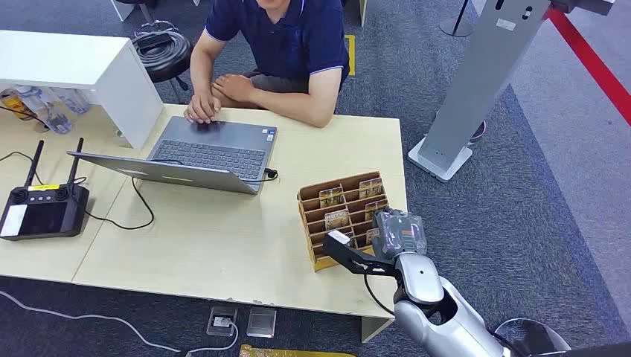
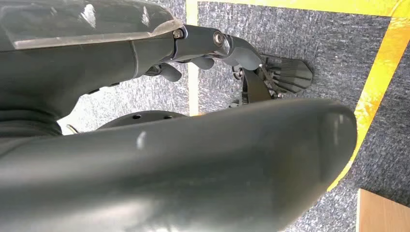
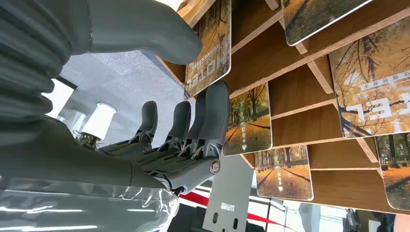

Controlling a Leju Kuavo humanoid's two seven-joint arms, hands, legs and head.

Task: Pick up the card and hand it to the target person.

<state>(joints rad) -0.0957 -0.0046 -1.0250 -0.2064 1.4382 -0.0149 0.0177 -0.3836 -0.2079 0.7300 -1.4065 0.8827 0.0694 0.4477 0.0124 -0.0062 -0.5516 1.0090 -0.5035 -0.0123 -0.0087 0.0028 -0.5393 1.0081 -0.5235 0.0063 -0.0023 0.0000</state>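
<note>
The right hand (image 1: 398, 234) reached in from the desk's (image 1: 208, 238) near right corner and lay over the right side of the wooden card rack (image 1: 344, 217), which stood close to the desk's right edge and just back from its near edge. In the right wrist view that hand (image 3: 159, 121) pinched a card (image 3: 209, 46) between its thick thumb, pressed on the card's face, and its darker fingers (image 3: 215, 113) behind the card's lower edge; the card sat at the outer end of the rack (image 3: 300, 82), and whether it had cleared its slot could not be told. More cards with the same autumn-avenue picture stood in the neighbouring slots, among them one just beyond the fingertips (image 3: 249, 118). The left hand (image 2: 227, 48) hung over grey carpet marked with yellow tape, its fingers loosely curled with nothing between them. Farther across the desk, towards its far edge, an open grey laptop (image 1: 205, 152) faced a person (image 1: 275, 52) in a dark blue shirt seated behind that edge, one of the person's hands (image 1: 202, 108) resting on the laptop's far corner. A black remote controller (image 1: 41, 208) with two antennas lay on the adjoining desk to the left, and a white box (image 1: 82, 71) stood at that desk's far side.
</note>
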